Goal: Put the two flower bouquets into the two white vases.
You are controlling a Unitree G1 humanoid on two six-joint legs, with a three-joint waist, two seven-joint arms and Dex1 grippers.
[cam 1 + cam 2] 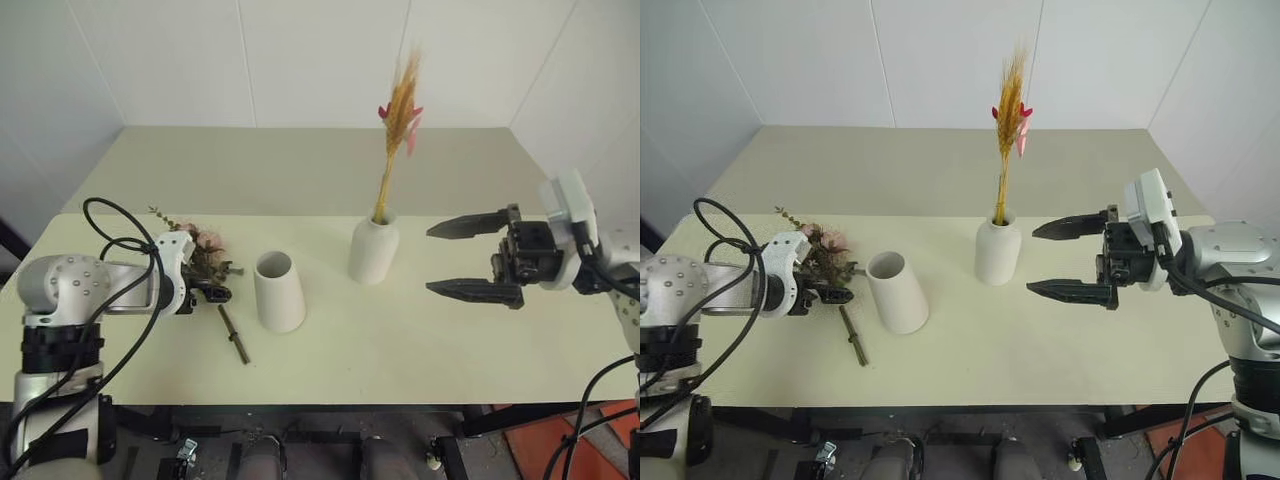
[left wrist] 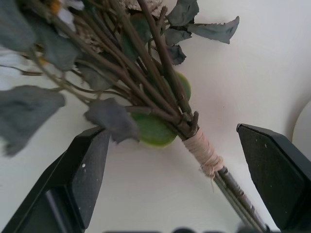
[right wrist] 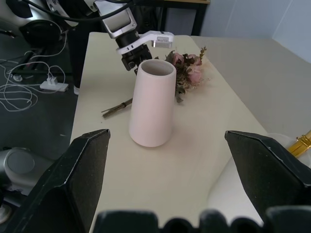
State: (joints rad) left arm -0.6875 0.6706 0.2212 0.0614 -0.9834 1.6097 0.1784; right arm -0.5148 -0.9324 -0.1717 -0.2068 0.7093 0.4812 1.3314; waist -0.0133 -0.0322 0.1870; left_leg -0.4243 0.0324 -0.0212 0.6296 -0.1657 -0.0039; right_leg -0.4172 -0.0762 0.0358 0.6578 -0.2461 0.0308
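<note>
The pink rose bouquet (image 1: 205,250) lies on the table's left side, its dark stem (image 1: 235,336) pointing toward the front edge. My left gripper (image 1: 210,291) is down over it and open; in the left wrist view its fingers (image 2: 82,174) stand on either side of the bound stem (image 2: 203,151) without touching it. The cone vase (image 1: 279,290) stands upright just right of the bouquet with nothing in it. The bottle vase (image 1: 373,248) holds the golden wheat-like bundle (image 1: 400,115) upright. My right gripper (image 1: 470,258) hovers open to the right of the bottle vase, pointing left.
The pale table (image 1: 420,350) has its front edge close to me, and a second surface (image 1: 300,165) runs behind it to the white wall. In the right wrist view, cables and a power strip (image 3: 51,85) lie on the floor beside the table.
</note>
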